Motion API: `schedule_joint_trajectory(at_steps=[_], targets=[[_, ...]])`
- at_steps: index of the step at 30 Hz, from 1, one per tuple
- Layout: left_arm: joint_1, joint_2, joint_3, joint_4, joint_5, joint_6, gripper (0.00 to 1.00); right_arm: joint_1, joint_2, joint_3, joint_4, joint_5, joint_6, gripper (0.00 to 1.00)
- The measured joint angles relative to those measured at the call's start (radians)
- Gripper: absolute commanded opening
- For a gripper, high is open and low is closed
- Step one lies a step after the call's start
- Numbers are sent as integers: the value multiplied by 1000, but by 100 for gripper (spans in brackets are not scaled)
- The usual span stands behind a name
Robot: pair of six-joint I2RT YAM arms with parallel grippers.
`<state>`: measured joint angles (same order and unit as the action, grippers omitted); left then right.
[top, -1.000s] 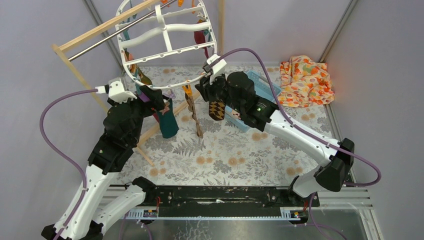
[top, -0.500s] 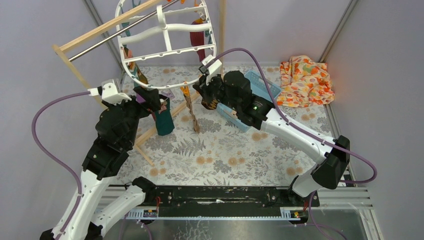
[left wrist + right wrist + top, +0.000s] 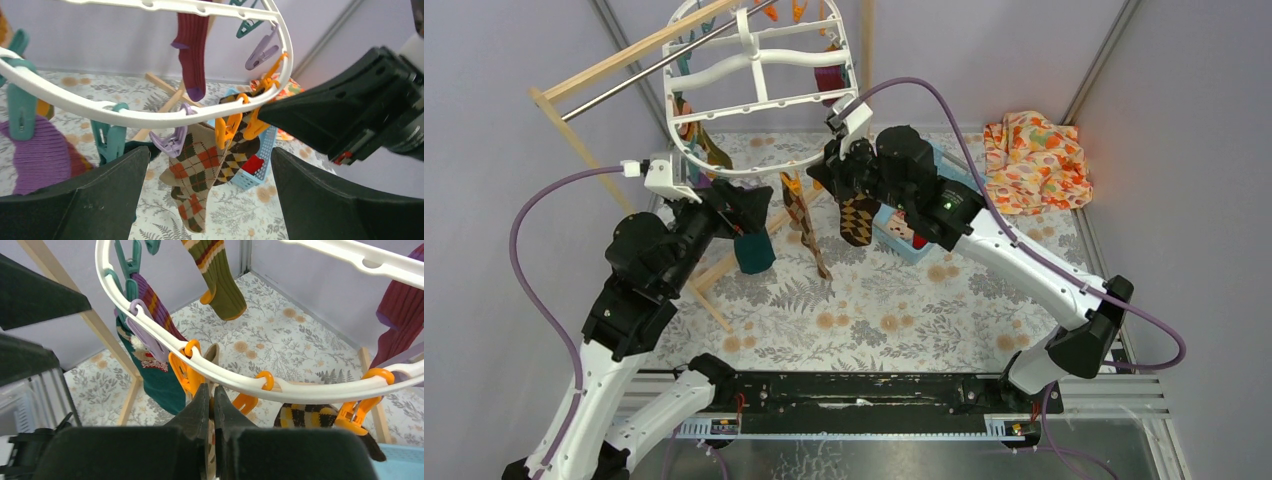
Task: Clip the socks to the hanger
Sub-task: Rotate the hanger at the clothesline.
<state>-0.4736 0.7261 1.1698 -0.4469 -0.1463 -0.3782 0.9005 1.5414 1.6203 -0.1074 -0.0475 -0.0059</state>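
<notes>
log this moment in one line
left gripper: open, under hanger | right gripper: shut, tips at orange peg | brown argyle sock: hanging at that peg

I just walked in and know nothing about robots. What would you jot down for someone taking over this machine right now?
Left tool: wide open, empty, facing the brown argyle sock.
Right tool: shut, tips at an orange peg by that sock's cuff.
Done: maroon sock and teal sock hang from the hanger.
Left: confirm the argyle sock's clip; something red, perhaps a sock, lies in the blue basket.
</notes>
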Motion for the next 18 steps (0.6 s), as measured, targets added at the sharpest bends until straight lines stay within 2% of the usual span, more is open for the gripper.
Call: schedule_joint_trajectory(at_steps=[12, 18], targets=[[0, -12, -45, 63, 246, 0, 99, 0, 71, 282, -259, -27, 103, 0], [0, -12, -55, 127, 357, -2, 99, -6, 98, 344, -335, -64, 125, 0]])
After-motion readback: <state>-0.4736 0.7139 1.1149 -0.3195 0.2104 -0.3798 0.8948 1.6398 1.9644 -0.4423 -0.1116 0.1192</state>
